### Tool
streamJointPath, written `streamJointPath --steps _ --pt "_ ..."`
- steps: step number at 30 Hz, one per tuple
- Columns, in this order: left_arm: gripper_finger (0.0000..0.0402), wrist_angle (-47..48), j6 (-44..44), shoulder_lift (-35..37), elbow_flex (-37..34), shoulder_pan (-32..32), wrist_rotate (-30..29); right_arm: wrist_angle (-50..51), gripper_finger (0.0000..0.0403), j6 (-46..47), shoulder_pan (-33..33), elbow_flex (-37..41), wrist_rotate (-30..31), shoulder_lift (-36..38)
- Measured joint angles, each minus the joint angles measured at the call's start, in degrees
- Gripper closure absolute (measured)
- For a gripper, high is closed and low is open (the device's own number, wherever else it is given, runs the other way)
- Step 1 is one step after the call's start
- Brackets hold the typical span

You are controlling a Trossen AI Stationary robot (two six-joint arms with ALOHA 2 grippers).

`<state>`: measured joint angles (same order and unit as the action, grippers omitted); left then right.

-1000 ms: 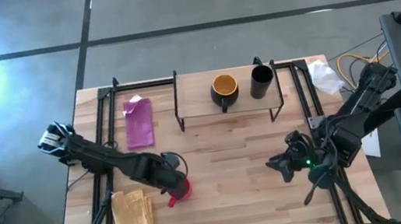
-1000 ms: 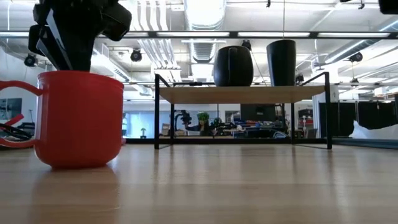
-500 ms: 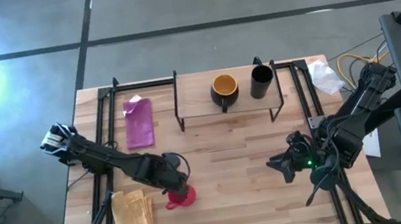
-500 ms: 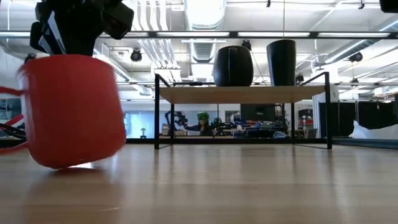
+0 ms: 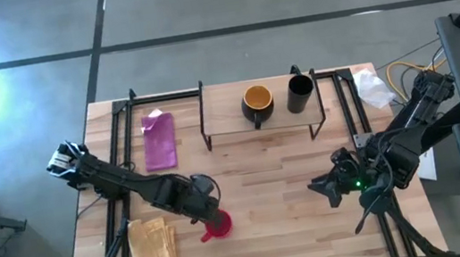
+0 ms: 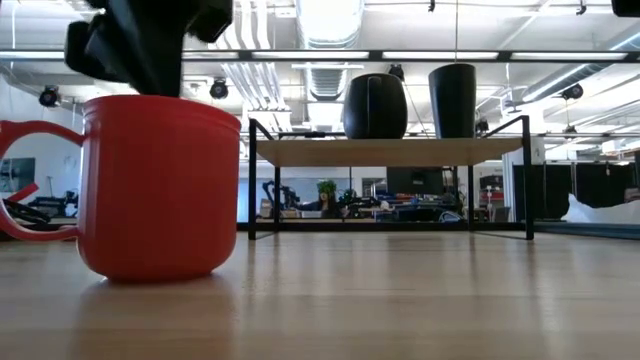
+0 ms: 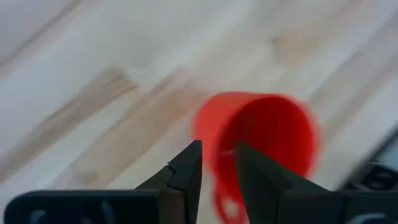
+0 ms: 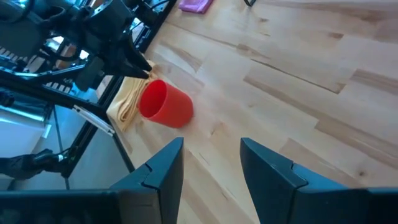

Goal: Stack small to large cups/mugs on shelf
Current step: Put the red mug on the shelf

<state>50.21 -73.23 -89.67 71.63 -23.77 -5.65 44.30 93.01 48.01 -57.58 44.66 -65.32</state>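
The red mug (image 5: 219, 227) stands upright on the wooden tabletop near its near edge, with its handle (image 6: 30, 195) sticking out sideways. My left gripper (image 7: 217, 171) is above it, part open and not gripping it. The light-wood shelf (image 5: 230, 127) on black legs stands at the far side. On it are the dark mug with the orange inside (image 5: 258, 100) and the taller black cup (image 5: 300, 92), each on its base. My right gripper (image 8: 211, 171) hovers open over the table's right part, well clear of the red mug (image 8: 165, 104). My left gripper is free of the red mug, just above its rim (image 7: 214, 140), on the side close to the handle (image 7: 225, 205). Both fingers are above the rim, clear of the wall. The fingers come from above, slanting down. The mug stays upright with its base (image 6: 150, 272) at the tabletop.
A purple cloth (image 5: 159, 138) lies left of the shelf and a yellow cloth (image 5: 154, 247) at the near left corner. A white crumpled thing (image 5: 373, 86) sits at the far right. Black metal frames run along both table sides. Bare wood lies between the mug and the shelf.
My left gripper has carried the red mug toward the table's near edge and slightly right. Half a second ago the mug was tipped, with its base off the wood; now it is upright again with its base down. The gripper no longer holds it.
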Motion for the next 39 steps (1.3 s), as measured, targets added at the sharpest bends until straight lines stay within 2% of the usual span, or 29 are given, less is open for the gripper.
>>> streamJointPath --steps 15,31,34,39 --pt "0.0322 -0.03 0.0 -4.19 0.8 -0.78 0.93 -0.01 0.0252 1.84 3.73 0.0 0.4 0.35" --pt "0.0323 -0.63 -0.2 -7.47 0.51 -0.89 1.76 -0.04 0.0252 1.65 4.0 0.0 0.44 0.31" --pt "0.0336 -0.63 -2.63 -7.47 0.51 -0.63 2.27 -0.05 0.0252 1.57 4.0 0.0 0.44 0.31" --pt "0.0392 -0.12 -4.48 -7.41 0.97 -0.14 1.94 -0.07 0.0252 1.94 4.0 0.0 0.44 0.31"
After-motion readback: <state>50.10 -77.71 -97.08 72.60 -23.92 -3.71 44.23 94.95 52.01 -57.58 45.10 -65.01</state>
